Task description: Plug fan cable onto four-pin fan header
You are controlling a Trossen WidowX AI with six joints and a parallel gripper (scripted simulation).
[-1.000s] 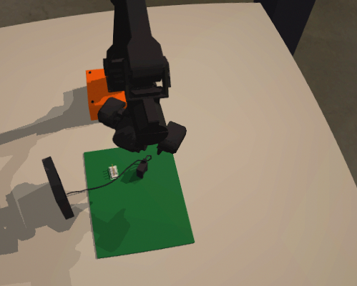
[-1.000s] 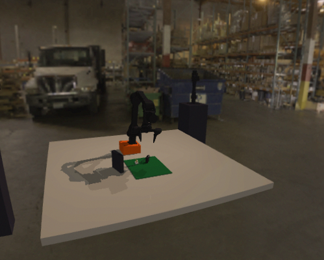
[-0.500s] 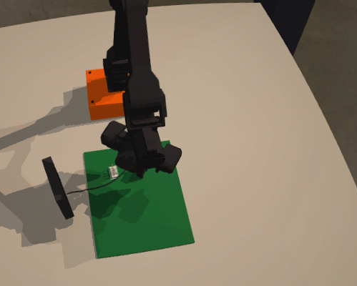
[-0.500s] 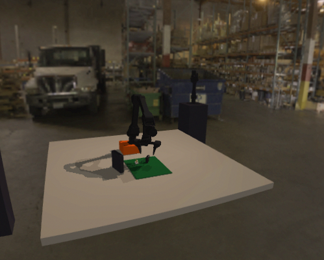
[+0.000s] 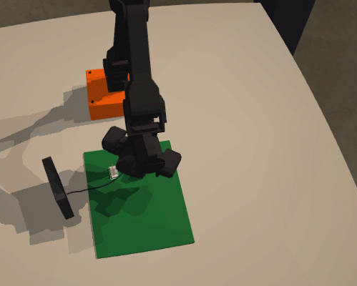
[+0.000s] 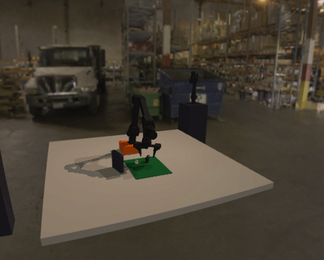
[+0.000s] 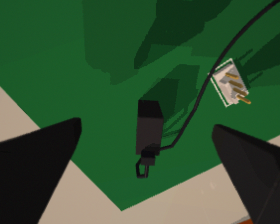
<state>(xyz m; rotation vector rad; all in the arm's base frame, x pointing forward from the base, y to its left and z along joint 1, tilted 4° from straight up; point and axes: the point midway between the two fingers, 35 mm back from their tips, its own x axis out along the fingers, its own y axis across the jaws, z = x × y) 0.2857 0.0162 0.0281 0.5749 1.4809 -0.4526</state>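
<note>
The black plug stands on the green board, apart from the header; the gripper hides it in the top view. Its black cable runs past the header. The white four-pin header has its gold pins bare. My gripper is open and empty above the board, fingers pointing down. In the wrist view the plug appears between the two fingertips, touched by neither.
The fan, a thin dark slab, stands on edge beside the board on the header's side. The orange base block is behind the board. The cable loops close beside the plug and crosses the header's edge in the wrist view.
</note>
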